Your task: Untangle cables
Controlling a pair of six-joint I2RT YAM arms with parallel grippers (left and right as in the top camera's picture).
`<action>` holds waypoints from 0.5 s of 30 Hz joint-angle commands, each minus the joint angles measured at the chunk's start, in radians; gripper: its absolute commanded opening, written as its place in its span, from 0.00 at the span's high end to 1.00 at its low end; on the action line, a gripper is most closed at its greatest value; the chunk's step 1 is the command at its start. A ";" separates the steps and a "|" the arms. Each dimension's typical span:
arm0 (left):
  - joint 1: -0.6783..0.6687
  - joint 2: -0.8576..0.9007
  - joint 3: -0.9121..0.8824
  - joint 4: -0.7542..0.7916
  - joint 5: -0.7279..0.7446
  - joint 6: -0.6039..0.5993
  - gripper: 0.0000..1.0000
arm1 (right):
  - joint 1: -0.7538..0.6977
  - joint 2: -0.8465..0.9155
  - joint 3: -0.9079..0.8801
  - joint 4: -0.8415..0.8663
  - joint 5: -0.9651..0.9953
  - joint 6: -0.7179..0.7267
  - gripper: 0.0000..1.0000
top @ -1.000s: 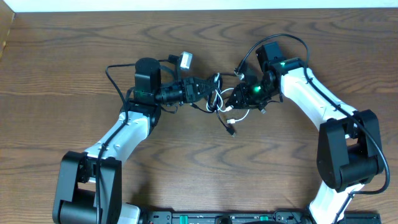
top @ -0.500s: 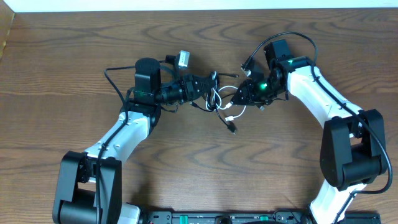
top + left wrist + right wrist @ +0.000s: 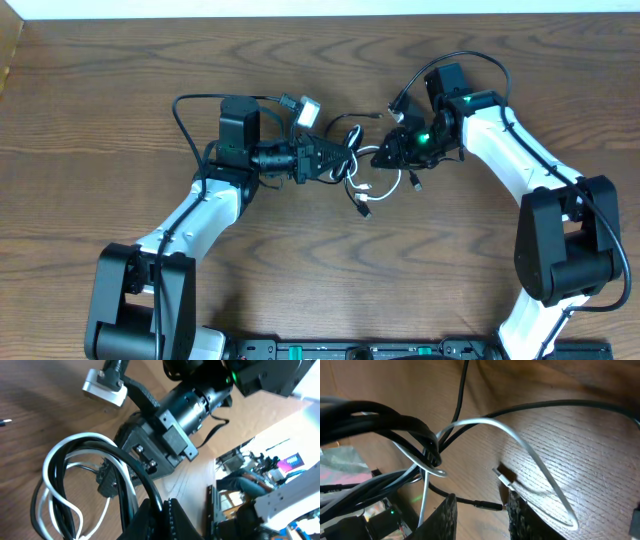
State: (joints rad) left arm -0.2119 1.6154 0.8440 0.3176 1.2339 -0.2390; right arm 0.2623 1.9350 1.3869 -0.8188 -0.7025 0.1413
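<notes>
The black cable [image 3: 364,208] and the white cable [image 3: 372,186] hang knotted together above the table between my two grippers. My left gripper [image 3: 338,160] is shut on the black cable [image 3: 127,475], which runs up from between its fingers past a white loop [image 3: 50,460]. My right gripper [image 3: 383,157] faces it from the right, jaws apart. In the right wrist view the black cable's plug end [image 3: 490,506] crosses the gap between the fingertips [image 3: 446,517] without being pinched. The white cable [image 3: 540,470] arcs over the wood beyond, its silver plug [image 3: 505,477] resting just ahead.
The table [image 3: 300,260] is brown wood. Thick black arm wires [image 3: 185,125] loop out behind the left wrist, and others [image 3: 470,62] arch over the right wrist. A small silver block [image 3: 306,111] on a wire sits above the left gripper.
The right gripper drew back to the right. The left gripper turned and shifted slightly down in the overhead view with the black cable. The tangle spread and its loose black plug slid left.
</notes>
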 commanded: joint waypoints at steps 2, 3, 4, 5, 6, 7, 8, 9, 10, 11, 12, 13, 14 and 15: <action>0.003 -0.007 0.011 -0.011 0.039 0.133 0.92 | 0.011 -0.006 0.012 0.001 -0.007 0.019 0.69; 0.003 -0.007 0.011 -0.019 0.039 0.154 0.93 | 0.013 -0.006 0.012 0.001 -0.007 0.019 0.69; 0.003 -0.007 0.011 -0.026 0.039 0.176 0.93 | 0.015 -0.006 0.012 0.001 -0.007 0.019 0.68; 0.003 -0.007 0.011 -0.036 0.039 0.198 0.93 | 0.018 -0.006 0.012 0.000 -0.007 0.019 0.68; 0.003 -0.006 0.011 -0.048 0.039 0.221 0.92 | 0.020 -0.006 0.012 0.000 -0.007 0.019 0.68; 0.003 -0.007 0.011 -0.058 0.039 0.239 0.92 | 0.023 -0.006 0.012 0.000 -0.007 0.019 0.68; 0.003 -0.006 0.011 -0.071 0.038 0.255 0.92 | 0.027 -0.006 0.012 0.000 -0.007 0.020 0.68; 0.003 -0.007 0.011 -0.082 0.038 0.271 0.92 | 0.030 -0.006 0.012 0.000 -0.007 0.023 0.69; 0.003 -0.007 0.011 -0.095 0.038 0.286 0.93 | 0.033 -0.006 0.012 0.000 -0.006 0.028 0.69; 0.003 -0.006 0.011 -0.105 0.038 0.297 0.93 | 0.036 -0.006 0.012 0.000 -0.006 0.035 0.69; 0.003 -0.006 0.011 -0.113 0.039 0.304 0.93 | 0.040 -0.006 0.012 0.004 -0.006 0.045 0.69; 0.003 -0.006 0.011 -0.122 0.038 0.315 0.92 | 0.043 -0.006 0.012 0.008 -0.006 0.052 0.69; 0.003 -0.006 0.011 -0.128 0.038 0.320 0.92 | 0.048 -0.006 0.012 0.014 -0.006 0.061 0.69; 0.003 -0.006 0.011 -0.131 0.038 0.325 0.93 | 0.052 -0.006 0.012 0.021 -0.003 0.065 0.69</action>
State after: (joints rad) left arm -0.2119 1.6154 0.8440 0.1909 1.2480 0.0174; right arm 0.2974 1.9350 1.3869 -0.8085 -0.7025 0.1749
